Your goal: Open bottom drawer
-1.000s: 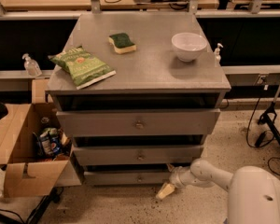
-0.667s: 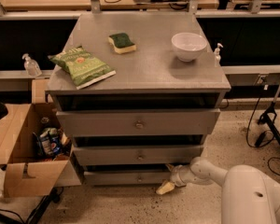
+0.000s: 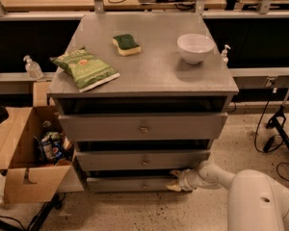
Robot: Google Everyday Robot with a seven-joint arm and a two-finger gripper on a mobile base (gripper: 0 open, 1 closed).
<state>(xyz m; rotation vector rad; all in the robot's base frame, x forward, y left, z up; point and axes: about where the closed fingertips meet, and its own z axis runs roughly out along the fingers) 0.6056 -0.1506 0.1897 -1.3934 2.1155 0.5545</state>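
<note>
The grey cabinet (image 3: pixel 144 78) has three drawer fronts. The bottom drawer (image 3: pixel 127 184) is the narrowest and lowest one, with a small round knob (image 3: pixel 144 186) at its centre; its front sits close under the middle drawer (image 3: pixel 111 160). My gripper (image 3: pixel 175 181) reaches in from the lower right on a white arm (image 3: pixel 216 174) and is at the right end of the bottom drawer's front, right of the knob.
A green chip bag (image 3: pixel 85 69), a green and yellow sponge (image 3: pixel 126 44) and a white bowl (image 3: pixel 195 47) lie on the cabinet top. An open cardboard box (image 3: pixel 24 162) with items stands at the left. Cables and a black stand (image 3: pixel 279 129) are at the right.
The gripper has shifted slightly down and in toward the bottom drawer's right end. The arm's white body has shifted slightly left. The drawers look unmoved.
</note>
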